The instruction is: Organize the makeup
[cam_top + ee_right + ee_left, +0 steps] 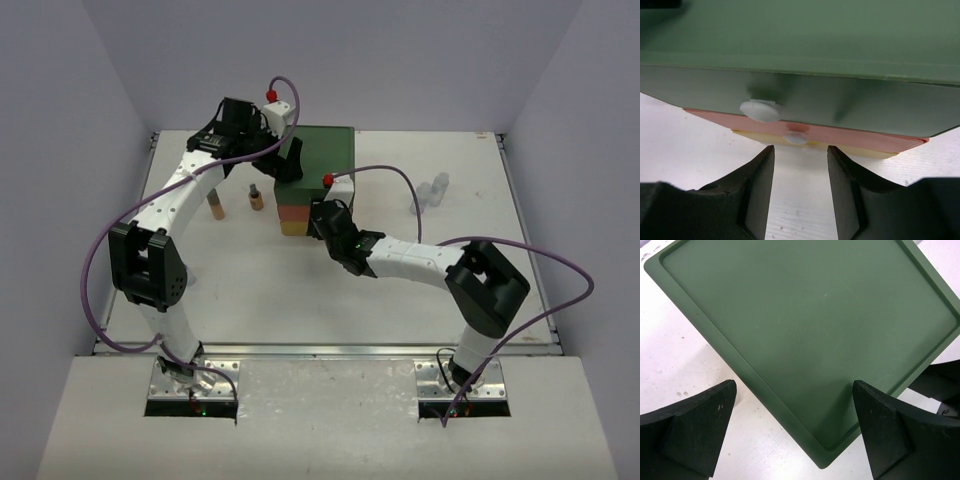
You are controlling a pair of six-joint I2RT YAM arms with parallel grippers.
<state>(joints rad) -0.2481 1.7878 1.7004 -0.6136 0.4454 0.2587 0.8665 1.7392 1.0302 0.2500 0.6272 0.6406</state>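
Left gripper (794, 390) hovers, jaws spread wide; right gripper (801, 154) reaches forward, jaws parted.

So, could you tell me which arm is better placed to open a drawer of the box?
The right arm. The right gripper, open, faces the drawer fronts in line with the lower white knob; the left gripper hangs over the box's green top.

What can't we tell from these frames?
All views: nothing shows inside the three-drawer box.
Top view: the box front is mostly covered by the right hand.
Top view: clear bottles too small and faint to count.
Top view: peach tube and dark-capped bottle too small to identify.
Wrist views: the box fills them, no makeup in frame.
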